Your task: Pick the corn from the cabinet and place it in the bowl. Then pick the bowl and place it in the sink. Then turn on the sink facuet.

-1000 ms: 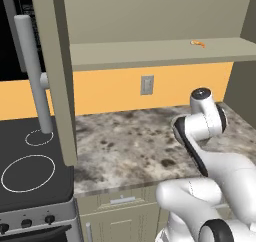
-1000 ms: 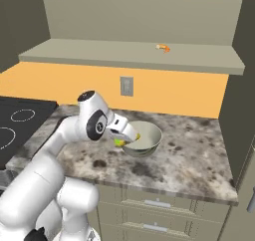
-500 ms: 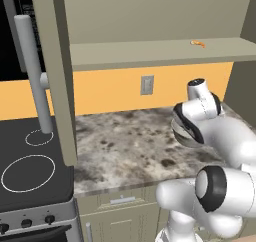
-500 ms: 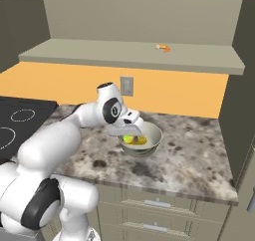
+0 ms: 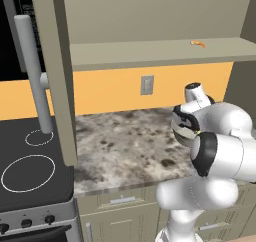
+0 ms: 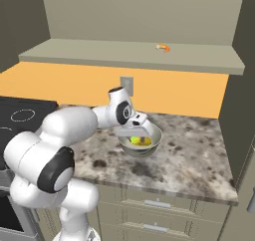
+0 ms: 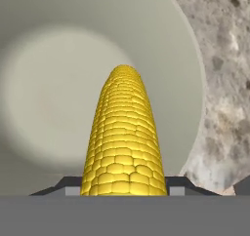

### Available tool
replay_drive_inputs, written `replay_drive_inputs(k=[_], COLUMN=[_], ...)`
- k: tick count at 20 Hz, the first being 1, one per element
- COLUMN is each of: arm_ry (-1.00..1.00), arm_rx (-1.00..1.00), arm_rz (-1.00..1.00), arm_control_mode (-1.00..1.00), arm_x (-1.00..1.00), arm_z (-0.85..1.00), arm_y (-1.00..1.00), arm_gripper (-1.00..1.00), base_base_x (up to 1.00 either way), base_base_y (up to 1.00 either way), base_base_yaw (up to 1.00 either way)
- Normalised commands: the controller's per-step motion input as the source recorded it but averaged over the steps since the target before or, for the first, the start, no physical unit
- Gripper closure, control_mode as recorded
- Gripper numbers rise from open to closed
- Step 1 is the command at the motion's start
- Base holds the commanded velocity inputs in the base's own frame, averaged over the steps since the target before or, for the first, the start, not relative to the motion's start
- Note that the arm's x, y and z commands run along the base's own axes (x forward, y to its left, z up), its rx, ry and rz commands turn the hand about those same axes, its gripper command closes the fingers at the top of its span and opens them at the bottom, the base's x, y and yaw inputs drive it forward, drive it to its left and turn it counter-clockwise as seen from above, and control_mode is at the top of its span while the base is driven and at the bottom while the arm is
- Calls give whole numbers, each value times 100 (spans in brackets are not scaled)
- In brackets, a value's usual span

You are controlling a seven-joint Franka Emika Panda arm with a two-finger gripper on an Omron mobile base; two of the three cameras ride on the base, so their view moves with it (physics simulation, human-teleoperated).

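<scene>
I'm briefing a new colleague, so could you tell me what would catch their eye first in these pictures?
First, the bright yellow corn, held between the gripper fingers and pointing into the pale bowl. The bowl stands on the speckled counter below the open cabinet, where a tiny orange item lies on the shelf.

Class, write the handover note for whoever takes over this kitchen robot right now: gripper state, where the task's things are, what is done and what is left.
Gripper: shut on the corn, held over the inside of the bowl.
Bowl: on the speckled counter, below the open cabinet shelf.
A small orange item lies on that shelf; leave it.
Done: corn taken from the cabinet and brought to the bowl.
Left: release the corn, carry the bowl to the sink, turn on the faucet.
</scene>
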Motion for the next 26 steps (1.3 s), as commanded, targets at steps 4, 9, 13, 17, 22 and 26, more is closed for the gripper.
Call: replay_drive_inputs(k=[4, 9, 13, 17, 22, 26], arm_ry=[4, 0, 0, 0, 0, 0], arm_rx=[3, 2, 3, 4, 7, 5], arm_rz=[0, 0, 0, 0, 0, 0], arm_control_mode=[-100, -100, -100, -100, -100, -100], arm_x=[54, 5, -3, 0, -31, -76], arm_z=[0, -25, -20, -12, 29, 50], arm_y=[0, 0, 0, 0, 11, 34], arm_gripper=[100, -100, -100, -100, -100, -100], base_base_x=[0, 0, 0, 0, 0, 0], base_base_y=[0, 0, 0, 0, 0, 0], base_base_yaw=[0, 0, 0, 0, 0, 0])
